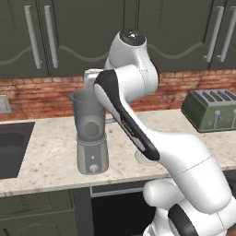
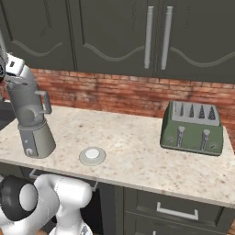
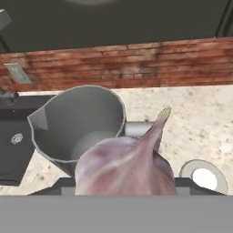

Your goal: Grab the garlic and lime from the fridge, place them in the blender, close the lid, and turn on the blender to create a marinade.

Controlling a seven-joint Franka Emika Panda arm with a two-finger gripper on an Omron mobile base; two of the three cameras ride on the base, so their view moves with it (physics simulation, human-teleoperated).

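arm bent over blender [image 1: 91,138], pincer [image 3: 125,189] clamping garlic [image 3: 125,166] above open jug

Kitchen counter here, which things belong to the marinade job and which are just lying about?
Job: garlic, gripped above the open blender; lid, lying on the counter beside it.

Lying about: green toaster, sink, wall cupboards.

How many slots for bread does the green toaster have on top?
4. They sit in a row along the top of the toaster, side by side, on the counter right of the blender.
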